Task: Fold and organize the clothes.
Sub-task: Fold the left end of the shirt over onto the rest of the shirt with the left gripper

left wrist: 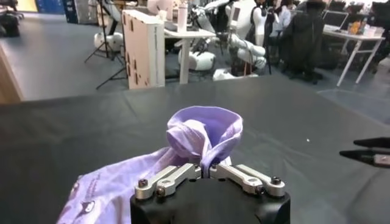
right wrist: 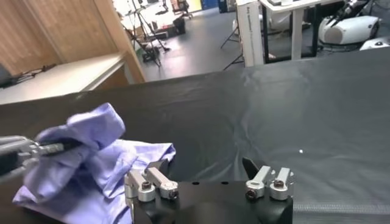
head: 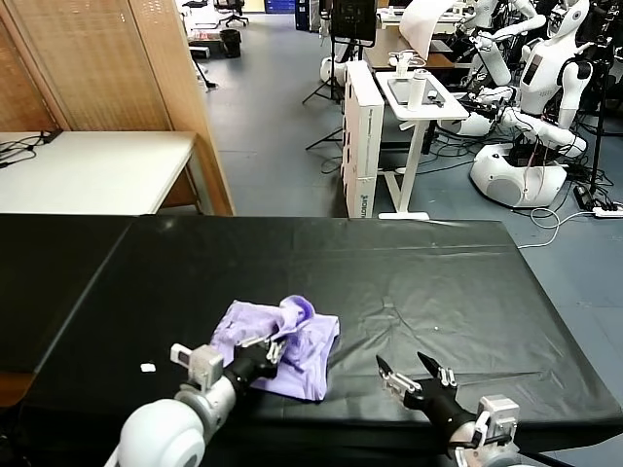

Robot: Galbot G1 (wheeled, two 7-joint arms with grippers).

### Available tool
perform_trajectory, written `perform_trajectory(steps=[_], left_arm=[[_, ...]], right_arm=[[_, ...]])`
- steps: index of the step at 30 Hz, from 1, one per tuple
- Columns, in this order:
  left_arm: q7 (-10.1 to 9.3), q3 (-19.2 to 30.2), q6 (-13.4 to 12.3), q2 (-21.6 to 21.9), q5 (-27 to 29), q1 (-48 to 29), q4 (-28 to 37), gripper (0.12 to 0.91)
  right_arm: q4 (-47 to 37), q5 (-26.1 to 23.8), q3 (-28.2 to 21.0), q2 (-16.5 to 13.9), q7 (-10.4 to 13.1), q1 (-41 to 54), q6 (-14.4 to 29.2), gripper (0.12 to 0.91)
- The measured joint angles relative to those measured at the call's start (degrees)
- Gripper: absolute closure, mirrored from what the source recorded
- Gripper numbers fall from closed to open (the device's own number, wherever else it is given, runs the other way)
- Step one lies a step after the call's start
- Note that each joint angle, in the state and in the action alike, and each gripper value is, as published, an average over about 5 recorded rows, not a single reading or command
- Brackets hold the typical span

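From the head view, the lavender T-shirt [head: 282,350] lies bunched on the black table [head: 438,282], near its front edge. The left gripper [head: 274,346] is clamped on a raised fold of it; the right gripper [head: 409,371] hovers just beside, fingers spread wide and empty. A small white scrap [head: 148,368], possibly a tag, lies apart on the left.

The left wrist view adds the pinch itself: the fold rises in a loop above the closed fingers [left wrist: 177,176].

The right wrist view shows the shirt bunched up in the left gripper.
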Motion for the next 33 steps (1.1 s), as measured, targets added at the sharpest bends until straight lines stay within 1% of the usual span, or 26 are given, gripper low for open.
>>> perform_trajectory(steps=[6, 10, 12, 13, 16, 18, 19, 20, 21, 22, 24, 25, 27, 31, 33], left_arm=[[-0.11, 1.51, -3.14, -1.44, 1.74, -0.54, 2.73, 0.855], [-0.14, 2.28, -4.45, -2.26, 2.87, -0.72, 3.83, 0.848], [-0.1, 2.71, -4.95, -2.62, 3.34, -0.75, 4.24, 0.796], [-0.08, 2.9, -5.25, -2.82, 3.54, -0.76, 4.46, 0.751], [-0.17, 3.29, -6.06, -3.46, 3.99, -0.76, 5.07, 0.574], [-0.27, 3.46, -6.31, -3.78, 4.17, -0.64, 5.25, 0.423], [-0.3, 3.53, -6.35, -3.89, 4.21, -0.55, 5.26, 0.366], [-0.31, 3.57, -6.37, -3.98, 4.23, -0.44, 5.23, 0.293], [-0.32, 3.6, -6.4, -4.07, 4.2, -0.33, 5.15, 0.233], [-0.32, 3.62, -6.43, -4.18, 4.09, -0.21, 5.0, 0.192], [-0.29, 3.62, -6.65, -4.44, 3.5, 0.08, 4.51, 0.142], [-0.23, 3.6, -6.97, -4.59, 2.95, 0.25, 4.19, 0.132], [0.09, 3.5, -7.96, -4.93, 1.35, 0.6, 3.43, 0.126], [1.42, 3.15, -10.69, -5.55, -2.51, 1.27, 1.53, 0.124], [1.6, 2.79, -11.51, -5.68, -4.39, 1.55, 0.58, 0.123]], right_arm=[[0.04, -0.06, -0.15, 0.12, -0.01, -0.02, 0.0, 0.118], [0.17, -0.13, -0.14, 0.18, -0.01, -0.16, 0.0, 0.118], [0.23, -0.14, -0.14, 0.22, -0.01, -0.17, 0.0, 0.118], [0.24, -0.14, -0.14, 0.24, -0.02, -0.17, -0.01, 0.118], [0.25, -0.14, -0.12, 0.27, -0.03, -0.18, -0.01, 0.118], [0.25, -0.14, -0.12, 0.27, -0.04, -0.16, -0.01, 0.118], [0.25, -0.14, -0.13, 0.27, -0.05, -0.13, -0.01, 0.118], [0.23, -0.13, -0.16, 0.28, -0.06, -0.08, -0.01, 0.118], [0.2, -0.13, -0.2, 0.29, -0.07, -0.03, -0.01, 0.118], [0.14, -0.12, -0.26, 0.29, -0.09, 0.04, -0.01, 0.118], [-0.02, -0.09, -0.41, 0.3, -0.13, 0.19, -0.01, 0.118], [-0.13, -0.07, -0.49, 0.31, -0.15, 0.28, -0.01, 0.118], [-0.35, -0.02, -0.65, 0.3, -0.19, 0.51, -0.01, 0.118], [-0.7, 0.12, -0.82, 0.14, -0.22, 1.07, -0.01, 0.118], [-0.84, 0.21, -0.83, -0.01, -0.24, 1.24, -0.01, 0.118]])
